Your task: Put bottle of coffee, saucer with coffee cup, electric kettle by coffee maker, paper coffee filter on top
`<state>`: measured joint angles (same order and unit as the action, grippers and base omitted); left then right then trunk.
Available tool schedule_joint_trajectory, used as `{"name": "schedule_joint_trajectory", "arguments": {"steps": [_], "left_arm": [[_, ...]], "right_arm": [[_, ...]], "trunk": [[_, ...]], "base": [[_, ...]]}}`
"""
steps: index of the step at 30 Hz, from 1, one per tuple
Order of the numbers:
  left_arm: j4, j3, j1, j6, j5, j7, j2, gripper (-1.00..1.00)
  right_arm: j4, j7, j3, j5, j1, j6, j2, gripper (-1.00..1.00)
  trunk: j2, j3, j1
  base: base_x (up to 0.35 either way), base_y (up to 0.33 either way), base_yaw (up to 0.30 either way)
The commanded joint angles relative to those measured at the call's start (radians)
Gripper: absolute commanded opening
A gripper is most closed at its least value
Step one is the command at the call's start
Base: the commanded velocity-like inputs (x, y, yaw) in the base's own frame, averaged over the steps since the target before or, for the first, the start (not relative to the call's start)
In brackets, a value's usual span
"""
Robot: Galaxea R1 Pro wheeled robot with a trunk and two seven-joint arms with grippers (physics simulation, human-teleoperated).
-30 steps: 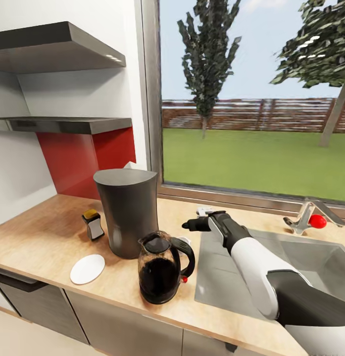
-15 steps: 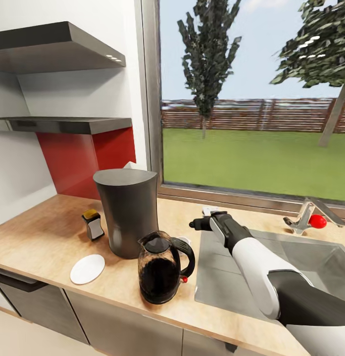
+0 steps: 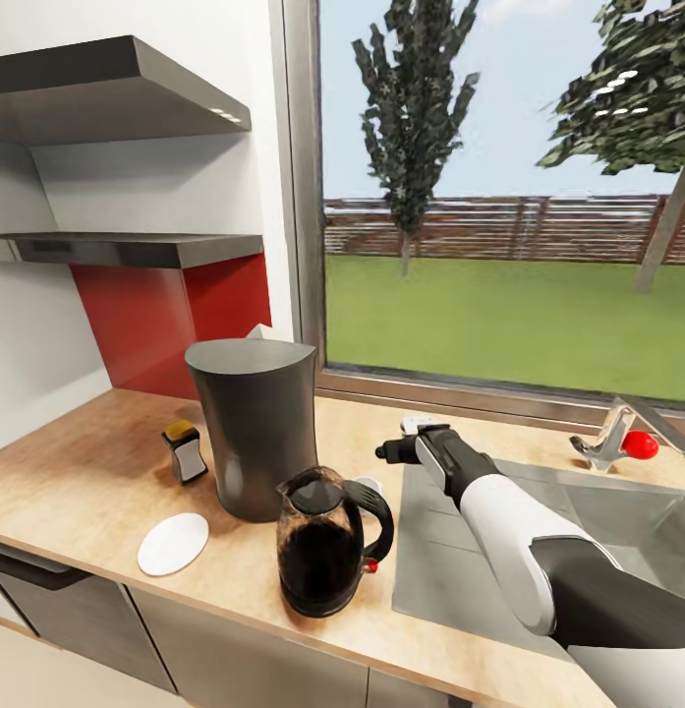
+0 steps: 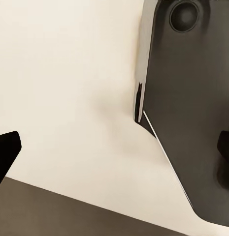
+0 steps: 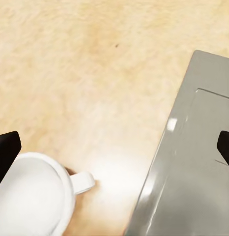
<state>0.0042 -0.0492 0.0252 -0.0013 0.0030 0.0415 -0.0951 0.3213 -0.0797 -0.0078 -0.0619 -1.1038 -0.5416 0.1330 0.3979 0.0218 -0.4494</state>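
Sunlit lawn, trees and a fence are seen through a wide window behind a light wood-grain bench (image 3: 86,482) with grey cabinet fronts below. Two dark shelves are fixed to the white wall above a red panel; the thinner lower shelf (image 3: 136,248) is seen edge-on.

From the head camera, the right gripper (image 3: 393,451) is held low over the bench, at the far left corner of a steel sink (image 3: 450,560), on a white and black arm. In the right wrist view the two dark fingertips (image 5: 7,152) are spread far apart, nothing between them, so the gripper is released. Beneath it, wood grain and the sink rim are seen, and a white coffee cup (image 5: 33,196) with a small handle lies near one fingertip, not touching it.

To the left of the right gripper, the tall dark coffee maker (image 3: 254,433) stands upright, with a white paper coffee filter (image 3: 256,332) peeking over its far rim. Nearer the camera than the gripper, the electric kettle (image 3: 327,541) stands just beside the coffee maker. Farther left, beyond the coffee maker, are the bottle of coffee (image 3: 186,451) and the flat white saucer (image 3: 173,543), apart from each other.

In the left wrist view, the left gripper's (image 4: 116,150) dark fingertips (image 4: 6,152) are likewise spread wide and empty, over a pale floor and a dark grey body.
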Motion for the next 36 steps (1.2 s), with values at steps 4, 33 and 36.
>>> {"name": "schedule_joint_trajectory", "arguments": {"steps": [4, 33, 36], "left_arm": [[0.000, -0.004, 0.001, 0.003, 0.001, 0.001, 0.000, 1.00], [0.000, -0.003, 0.000, 0.003, 0.000, 0.001, 0.000, 1.00], [0.000, -0.003, 0.001, 0.003, 0.000, 0.001, 0.000, 1.00]], "right_arm": [[0.000, -0.005, -0.001, -0.007, -0.001, -0.005, 0.000, 1.00], [-0.089, -0.008, 0.000, -0.009, -0.001, 0.034, -0.003, 1.00], [-0.090, -0.008, -0.001, -0.009, -0.001, 0.036, -0.003, 1.00]], "trunk": [[0.002, 0.002, -0.001], [0.002, 0.002, -0.001], [0.002, 0.002, -0.001]], "base": [[0.000, 0.000, 0.000], [0.012, 0.024, 0.000], [0.006, 0.009, 0.000]]}}
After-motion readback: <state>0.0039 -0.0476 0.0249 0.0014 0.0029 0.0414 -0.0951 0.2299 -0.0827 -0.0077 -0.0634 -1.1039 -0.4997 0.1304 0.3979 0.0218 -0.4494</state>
